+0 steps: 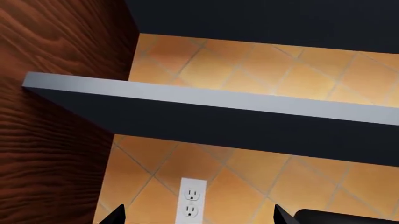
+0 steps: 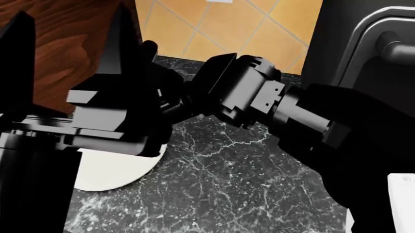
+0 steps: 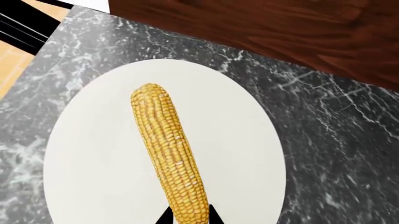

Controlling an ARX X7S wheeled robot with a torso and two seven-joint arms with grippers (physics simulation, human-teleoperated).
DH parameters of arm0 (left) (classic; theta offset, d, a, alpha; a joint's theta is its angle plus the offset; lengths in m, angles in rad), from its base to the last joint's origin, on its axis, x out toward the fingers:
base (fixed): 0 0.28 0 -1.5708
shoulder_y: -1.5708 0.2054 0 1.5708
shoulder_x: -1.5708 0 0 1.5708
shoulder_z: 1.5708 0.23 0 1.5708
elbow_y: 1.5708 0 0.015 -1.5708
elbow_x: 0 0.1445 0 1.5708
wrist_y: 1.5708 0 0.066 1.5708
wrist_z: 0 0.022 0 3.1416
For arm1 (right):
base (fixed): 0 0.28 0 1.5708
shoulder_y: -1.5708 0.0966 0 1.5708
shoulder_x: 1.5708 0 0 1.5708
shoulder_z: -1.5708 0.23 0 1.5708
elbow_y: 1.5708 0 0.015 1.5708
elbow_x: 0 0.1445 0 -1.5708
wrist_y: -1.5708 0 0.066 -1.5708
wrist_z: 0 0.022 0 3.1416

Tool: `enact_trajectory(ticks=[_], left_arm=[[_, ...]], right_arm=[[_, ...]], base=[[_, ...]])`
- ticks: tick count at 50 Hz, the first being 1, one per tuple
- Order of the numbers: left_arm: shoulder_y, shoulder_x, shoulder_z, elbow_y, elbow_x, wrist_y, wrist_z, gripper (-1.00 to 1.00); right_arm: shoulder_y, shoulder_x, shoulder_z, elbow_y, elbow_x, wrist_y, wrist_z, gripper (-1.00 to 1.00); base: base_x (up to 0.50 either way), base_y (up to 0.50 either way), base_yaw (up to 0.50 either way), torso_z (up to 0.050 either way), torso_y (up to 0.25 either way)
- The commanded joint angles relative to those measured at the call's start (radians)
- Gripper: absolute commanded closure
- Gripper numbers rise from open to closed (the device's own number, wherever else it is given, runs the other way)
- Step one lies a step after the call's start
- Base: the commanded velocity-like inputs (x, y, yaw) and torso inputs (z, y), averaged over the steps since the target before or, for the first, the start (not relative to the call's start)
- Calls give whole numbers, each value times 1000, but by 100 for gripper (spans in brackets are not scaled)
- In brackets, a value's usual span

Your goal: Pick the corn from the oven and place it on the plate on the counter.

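Left wrist view: left gripper (image 1: 199,219) points at a tiled wall, shelf (image 1: 206,100) and outlet (image 1: 190,201); fingertips wide apart, holding nothing.

Head view: right gripper (image 2: 170,97) hangs over the plate (image 2: 113,170) on the counter (image 2: 227,189); corn hidden.

Right wrist view only: corn (image 3: 168,149) over the plate's middle, long axis running straight away from the fingertips, which pinch its near end. Whether it rests on the plate, cannot tell. Left arm nearer.
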Motion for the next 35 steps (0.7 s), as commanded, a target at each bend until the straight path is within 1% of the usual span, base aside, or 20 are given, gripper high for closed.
enact_trajectory(ticks=[1, 11, 16, 21, 24, 35], left_arm=[[1, -16, 29, 0, 25, 24, 0, -100], [6, -19, 32, 0, 30, 27, 0, -100], [-28, -26, 55, 0, 26, 44, 0, -100], [-59, -55, 75, 0, 19, 51, 0, -100], [-68, -54, 79, 0, 18, 49, 0, -100], [-46, -48, 73, 0, 28, 46, 0, -100]], right_arm=[[-7, 0, 5, -3, -7, -25, 2, 100], [-6, 0, 5, -4, 4, -31, 3, 100], [-14, 0, 5, 5, -4, -29, 1, 100], [-14, 0, 5, -3, -3, -26, 1, 100], [-14, 0, 5, -2, -4, -28, 1, 100], [-19, 0, 5, -11, 2, -31, 3, 100]], base=[[0, 0, 0, 0, 0], [0, 0, 0, 0, 0], [0, 0, 0, 0, 0], [0, 0, 0, 0, 0], [0, 0, 0, 0, 0], [0, 0, 0, 0, 1]])
